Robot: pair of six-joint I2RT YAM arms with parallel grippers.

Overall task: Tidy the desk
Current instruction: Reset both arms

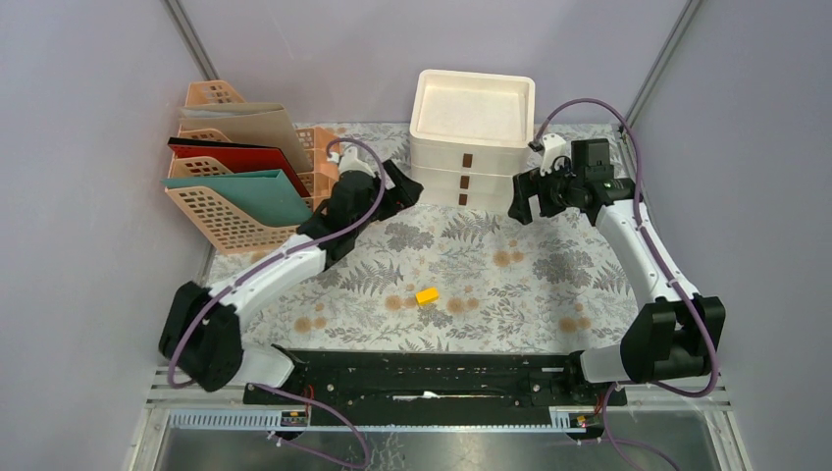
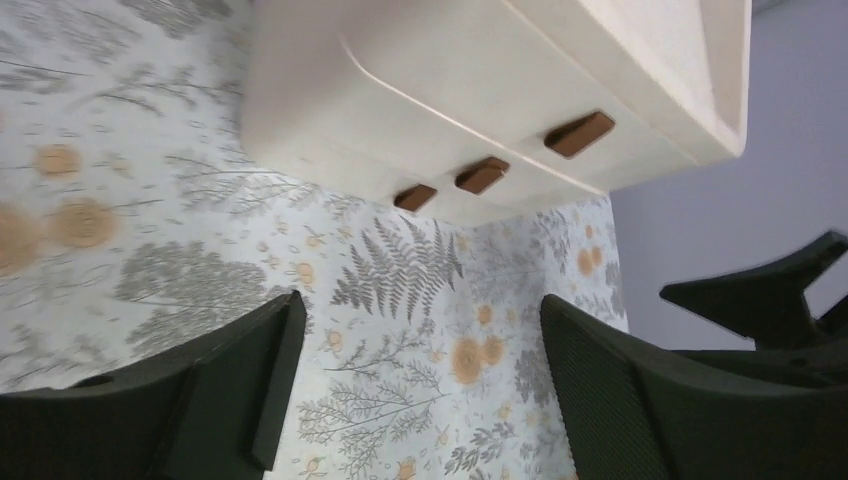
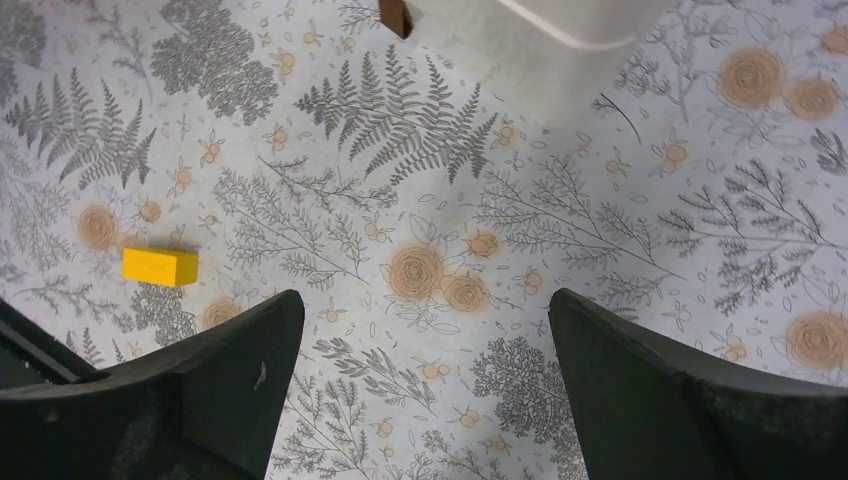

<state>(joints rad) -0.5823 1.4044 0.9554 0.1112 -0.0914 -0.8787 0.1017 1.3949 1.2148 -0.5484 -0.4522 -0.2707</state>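
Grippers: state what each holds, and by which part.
Nothing is held. The left gripper and right gripper both stand open and empty above the desk; the yellow block lies free on it.

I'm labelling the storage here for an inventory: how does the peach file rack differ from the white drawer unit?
The file rack is peach with perforated walls; the drawer unit is cream with solid walls. The file rack holds tan, red and teal folders leaning in its slots; the drawer unit's top tray looks empty. Both stand at the back of the desk.
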